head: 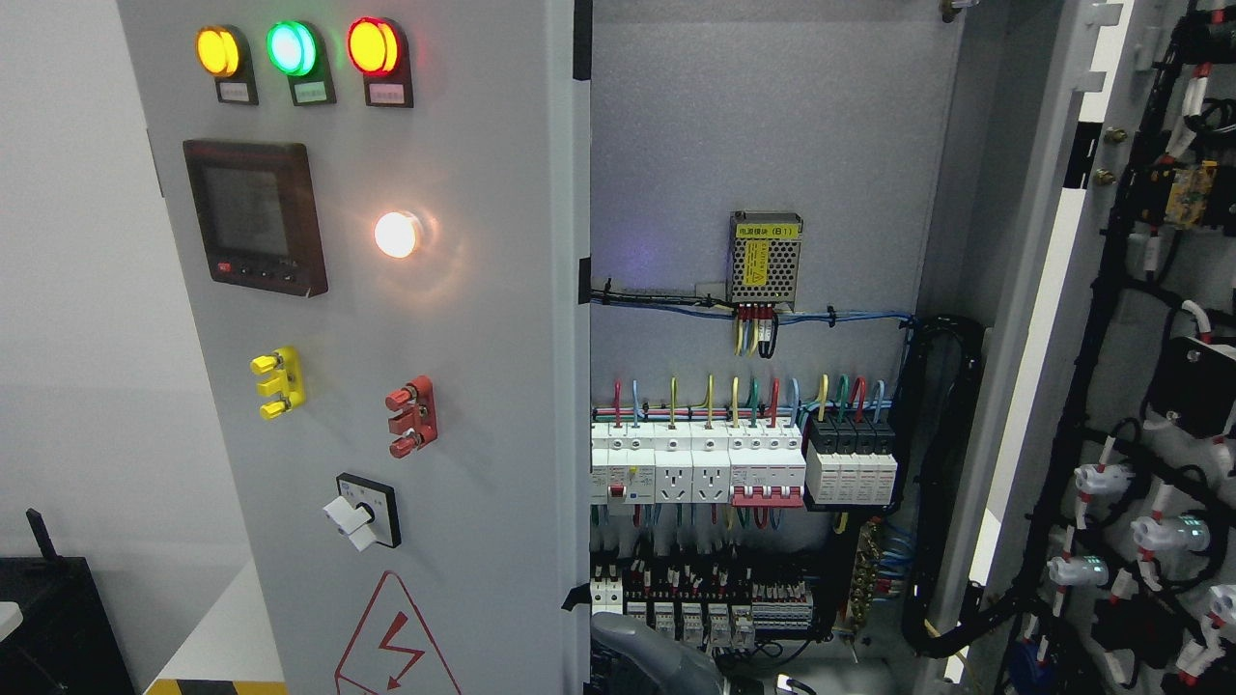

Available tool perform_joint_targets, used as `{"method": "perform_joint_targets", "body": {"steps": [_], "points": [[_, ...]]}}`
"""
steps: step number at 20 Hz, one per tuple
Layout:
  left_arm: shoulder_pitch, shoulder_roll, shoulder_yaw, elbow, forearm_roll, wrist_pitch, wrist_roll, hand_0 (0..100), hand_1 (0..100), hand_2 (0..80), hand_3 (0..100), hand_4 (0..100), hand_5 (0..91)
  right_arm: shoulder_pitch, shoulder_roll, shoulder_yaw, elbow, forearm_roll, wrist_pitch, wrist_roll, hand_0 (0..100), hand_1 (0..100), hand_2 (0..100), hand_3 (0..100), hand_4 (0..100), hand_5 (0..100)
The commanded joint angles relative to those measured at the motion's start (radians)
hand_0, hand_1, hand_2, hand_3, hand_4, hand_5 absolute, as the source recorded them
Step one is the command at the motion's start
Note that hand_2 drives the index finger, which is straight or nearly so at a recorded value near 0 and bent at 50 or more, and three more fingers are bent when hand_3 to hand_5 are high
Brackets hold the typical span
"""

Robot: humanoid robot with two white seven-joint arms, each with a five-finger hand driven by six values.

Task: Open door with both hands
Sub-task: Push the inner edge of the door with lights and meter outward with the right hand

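At the far lower left of the frame a black box (53, 618) sits against a pale wall. Just right of it stands the left door (386, 338) of a grey electrical cabinet, partly open and filling the left half of the picture. Along its top are three round lamps: amber (218, 51), green (291, 47) and red (373, 45). Below them sit a dark meter screen (255, 217) and a glowing white lamp (397, 235). Lower down are a yellow terminal block (278, 382), a red terminal block (413, 416), a rotary switch (365, 512) with a white knob, and a red lightning warning triangle (396, 642) at the bottom edge.

In the middle, the cabinet's interior lies exposed. A perforated metal power supply (765, 259) is mounted on the back panel (753, 125), with coloured wires beneath. A row of white circuit breakers (697, 463) runs across the lower centre, with smaller terminal blocks (695, 598) under it.

At the bottom edge, just right of the middle, a grey rounded robot part (657, 661) pokes up; I cannot tell which arm it belongs to, or whether any fingers are released, clenched or grasping.

On the right, the right door (1053, 290) stands swung open, its inner face (1149, 434) carrying black cable looms and white connectors.
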Motion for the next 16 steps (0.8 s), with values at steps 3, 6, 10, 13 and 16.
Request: {"method": "perform_joint_targets", "body": {"steps": [3,6,10,13,16], "points": [[0.001,0.000,0.017,0.006,-0.017,0.001,0.000,0,0,0.0,0,0,0.0,0.006,0.005,0.040,-0.038,0.000,0.000,0.038,39,0,0,0,0,0],[0.001,0.000,0.017,0.006,-0.017,0.001,0.000,0,0,0.0,0,0,0.0,0.008,0.005,0.053,-0.054,0.000,0.000,0.042,39,0,0,0,0,0],[0.001,0.000,0.017,0.006,-0.017,0.001,0.002,0,0,0.0,0,0,0.0,0.020,0.005,0.075,-0.077,0.000,0.002,0.044,39,0,0,0,0,0],[0.001,0.000,0.017,0.006,-0.017,0.001,0.000,0,0,0.0,0,0,0.0,0.026,0.007,0.090,-0.100,0.000,0.002,0.044,39,0,0,0,0,0],[0.001,0.000,0.017,0.006,-0.017,0.001,0.000,0,0,0.0,0,0,0.0,0.029,0.007,0.104,-0.110,0.000,0.002,0.044,39,0,0,0,0,0]]}}
